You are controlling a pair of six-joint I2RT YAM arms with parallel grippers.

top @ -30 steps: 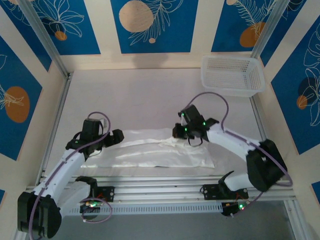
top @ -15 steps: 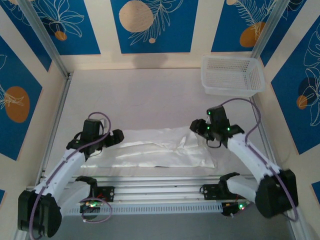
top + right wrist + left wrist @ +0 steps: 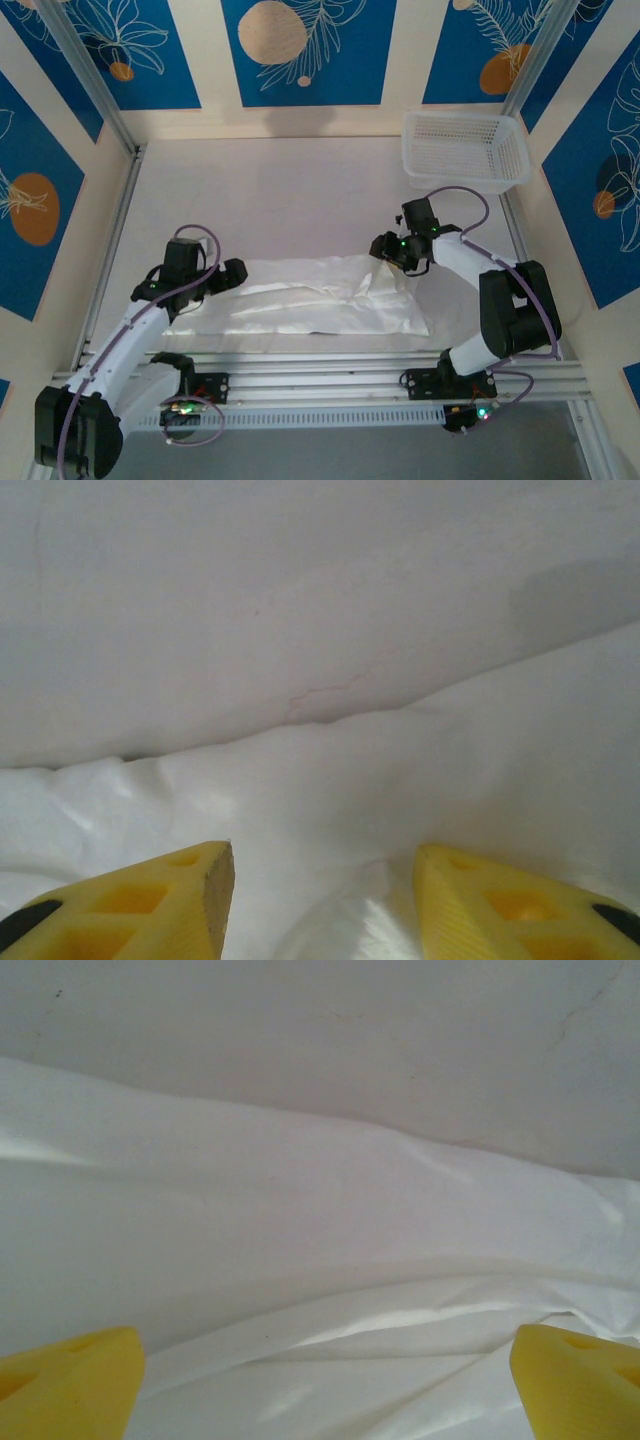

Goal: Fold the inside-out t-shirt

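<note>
At the left end of the garment, the left claw (image 3: 230, 274) is wide open. In its wrist view the two yellow fingertips (image 3: 66, 1380) sit at opposite bottom corners, and nothing is held between them. White fabric lies directly below; whether the tips touch it cannot be told.

The right claw (image 3: 386, 248) is over the far right corner of the garment. Its jaws are parted, though less widely. In its wrist view, its yellow fingertips (image 3: 150, 905) stand on either side of a low ridge of cloth. They are not closed on the ridge, and a clear gap shows on both sides.

The inside-out t-shirt (image 3: 310, 300) lies on the table (image 3: 280, 190) in the near half, between the two claws. It is flattened into a long band running left to right. Its surface is wrinkled, with one long crease along its length and a puckered fold at the right end, just beside the right claw. Its near edge runs close to the aluminium rail (image 3: 320, 365) at the table front.

A white mesh basket (image 3: 465, 150) stands upright in the far right corner, well apart from the garment.
</note>
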